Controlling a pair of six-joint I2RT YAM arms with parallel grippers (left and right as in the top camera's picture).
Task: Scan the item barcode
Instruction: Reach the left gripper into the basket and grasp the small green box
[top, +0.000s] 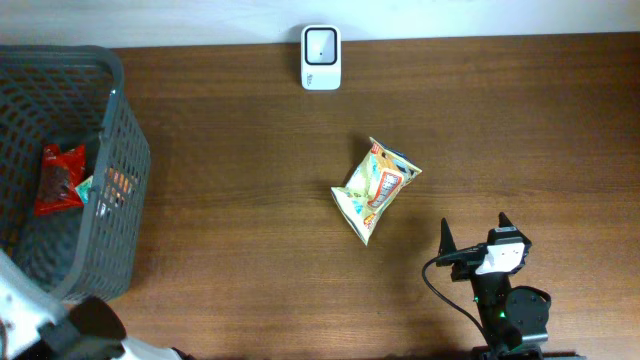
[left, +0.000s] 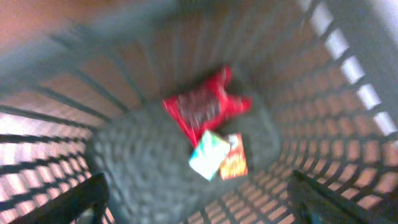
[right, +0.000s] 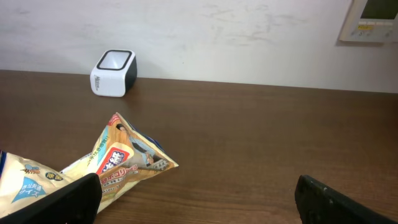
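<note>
A yellow snack bag (top: 375, 188) lies crumpled mid-table; in the right wrist view the bag (right: 124, 163) sits ahead and to the left. The white barcode scanner (top: 321, 44) stands at the far edge, window up, also seen as the scanner (right: 114, 73) by the wall. My right gripper (top: 474, 225) is open, empty, just right of and nearer than the bag. My left gripper (left: 198, 186) hangs open over the basket's inside, above a red packet (left: 202, 106) and a small teal and orange packet (left: 219, 155), holding nothing. That view is blurred.
The dark mesh basket (top: 125, 180) fills the table's left end, with the red packet (top: 60, 178) on its floor. A white wall runs behind the scanner, with a wall panel (right: 372, 20) at the upper right.
</note>
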